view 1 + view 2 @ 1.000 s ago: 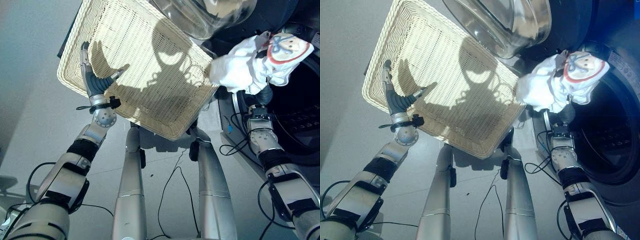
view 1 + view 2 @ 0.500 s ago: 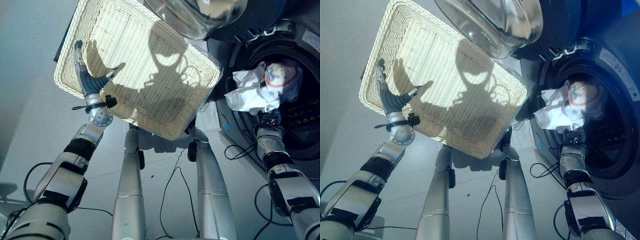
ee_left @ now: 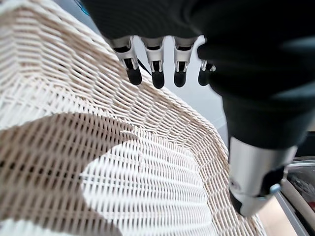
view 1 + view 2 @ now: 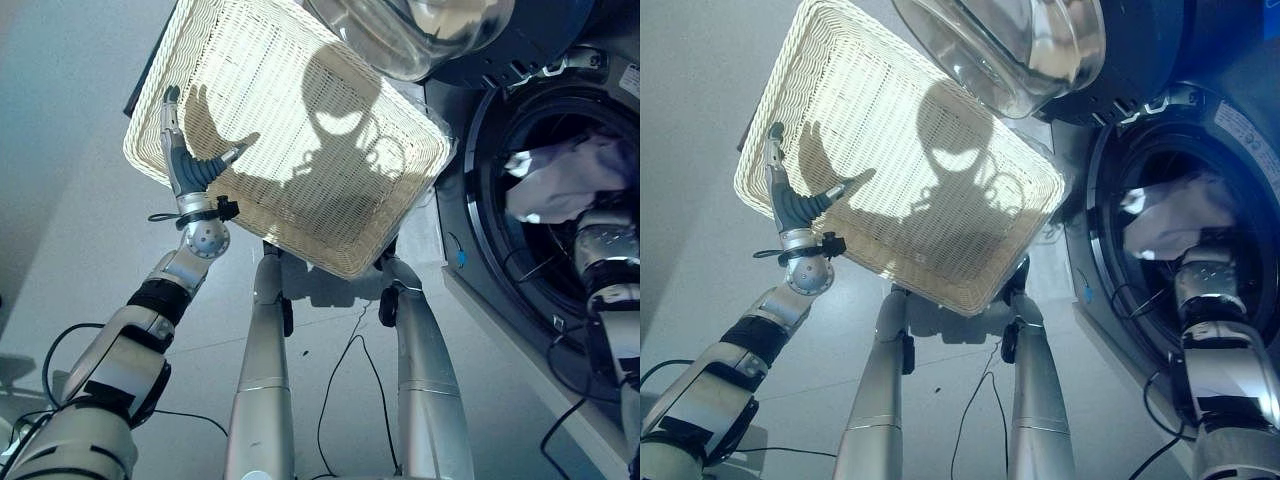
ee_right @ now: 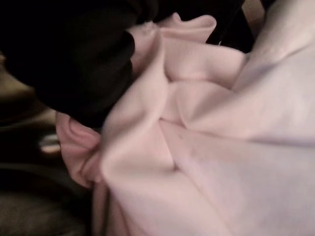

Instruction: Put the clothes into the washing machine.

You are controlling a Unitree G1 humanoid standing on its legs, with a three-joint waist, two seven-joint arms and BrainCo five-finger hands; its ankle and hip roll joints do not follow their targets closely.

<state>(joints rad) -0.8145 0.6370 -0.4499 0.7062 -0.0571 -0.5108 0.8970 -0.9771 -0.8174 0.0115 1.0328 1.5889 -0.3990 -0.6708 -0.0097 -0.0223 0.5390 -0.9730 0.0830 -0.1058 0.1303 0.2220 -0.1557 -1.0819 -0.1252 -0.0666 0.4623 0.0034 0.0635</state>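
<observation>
We find the white garment (image 4: pixel 570 185) bunched inside the drum of the washing machine (image 4: pixel 1240 130), seen through the round front opening. The right arm reaches into that opening and its hand (image 5: pixel 74 54) is buried in the cloth; in the right wrist view pale folds press against the dark cover, and we cannot tell whether the fingers are apart or clamped on the fabric.

We note a pale label strip on the machine's front panel near the upper right of the opening; its print is too small for us to read, and we see no other writing.

The left hand (image 4: pixel 185 160) hangs just above the near left part of the woven basket (image 4: pixel 300 120), fingers straight and spread, thumb held out to the side, gripping nothing. In its wrist view the fingertips (image 3: pixel 156 78) line up over the basket rim.

The basket sits on a dark stand above the pale floor (image 4: pixel 60 180), beside the machine. The machine's glass door (image 4: pixel 1010 50) stands swung open, overhanging the basket's far corner between basket and drum opening.
</observation>
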